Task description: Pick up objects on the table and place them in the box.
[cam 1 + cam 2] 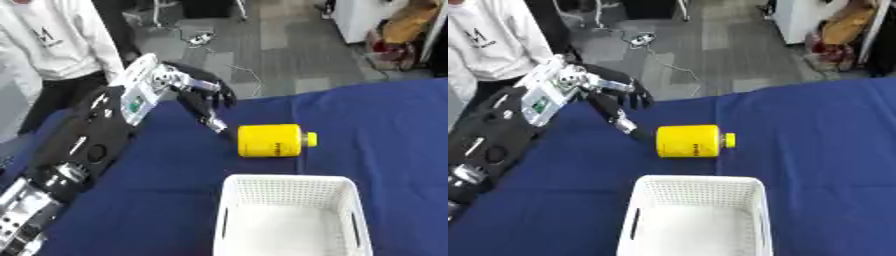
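**Left hand beside yellow bottle, box in front**

Left hand (199, 95) comes in from the lower left on a long black arm, held over the far left part of the surface (385, 125). Fingers spread and nearly straight, hanging down toward the blue cloth; nothing held. Lowest fingertip (217, 126) sits just beside the bottle's flat base; cannot tell whether it touches.

Yellow bottle (267, 140) lies on its side on the surface, just right of the hand. Long axis runs left to right across the view. Flat base faces the hand, small yellow cap (310, 139) points right. Dark marking on the lower side of the body, too small to read.

White box (290, 216), a perforated plastic basket with slot handles in its side walls, stands nearer the robot, just in front of the bottle and apart from it. Nothing in it.

Right hand shows in neither view.
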Controlling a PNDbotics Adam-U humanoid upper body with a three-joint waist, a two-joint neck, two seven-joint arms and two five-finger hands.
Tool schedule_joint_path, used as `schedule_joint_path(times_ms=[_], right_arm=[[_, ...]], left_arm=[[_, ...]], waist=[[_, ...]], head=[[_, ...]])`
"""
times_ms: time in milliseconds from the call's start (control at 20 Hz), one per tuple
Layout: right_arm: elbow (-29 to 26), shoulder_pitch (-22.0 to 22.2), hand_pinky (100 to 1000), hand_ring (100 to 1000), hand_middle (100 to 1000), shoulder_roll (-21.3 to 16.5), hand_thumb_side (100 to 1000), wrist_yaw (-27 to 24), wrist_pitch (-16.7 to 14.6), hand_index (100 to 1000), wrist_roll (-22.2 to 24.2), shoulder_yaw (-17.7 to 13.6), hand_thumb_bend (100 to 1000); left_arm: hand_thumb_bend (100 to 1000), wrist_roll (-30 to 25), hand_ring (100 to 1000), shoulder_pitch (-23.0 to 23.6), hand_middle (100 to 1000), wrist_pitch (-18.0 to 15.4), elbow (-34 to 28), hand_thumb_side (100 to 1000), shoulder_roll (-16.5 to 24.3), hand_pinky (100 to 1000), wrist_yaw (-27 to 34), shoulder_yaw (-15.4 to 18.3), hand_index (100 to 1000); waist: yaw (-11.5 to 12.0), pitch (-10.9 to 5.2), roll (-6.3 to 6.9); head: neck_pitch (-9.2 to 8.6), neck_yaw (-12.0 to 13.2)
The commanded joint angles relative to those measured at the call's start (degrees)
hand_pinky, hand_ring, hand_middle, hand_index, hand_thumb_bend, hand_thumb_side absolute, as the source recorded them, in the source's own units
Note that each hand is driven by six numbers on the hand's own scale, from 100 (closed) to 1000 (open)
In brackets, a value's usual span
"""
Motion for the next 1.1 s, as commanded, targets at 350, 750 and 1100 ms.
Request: schedule_joint_path(times_ms=[350,750,1100], right_arm=[[-0.6,-1.8,292,394,487,0.3,975,-0.8,0.1,647,0.7,0.1,100],[-0.6,-2.3,292,395,488,0.8,975,-1.1,0.5,648,1.0,0.4,100],[-0.6,-2.9,294,396,488,1.4,975,-1.5,0.7,649,1.4,0.6,100]], left_arm=[[775,-2.3,718,-1.5,820,-2.6,0.2,801,-0.5,615,1.7,-0.9,931],[779,-2.3,717,-1.8,821,-2.6,0.6,801,-0.9,616,1.7,-1.1,934],[785,-2.3,725,-1.9,826,-2.5,1.4,802,-0.7,626,0.2,-1.1,939]], waist=[[-0.7,-0.65,0.21],[-1.3,-0.31,0.59],[-2.0,0.33,0.94]], head=[[-1.1,1.1],[-1.4,1.5],[-2.31,1.9]])
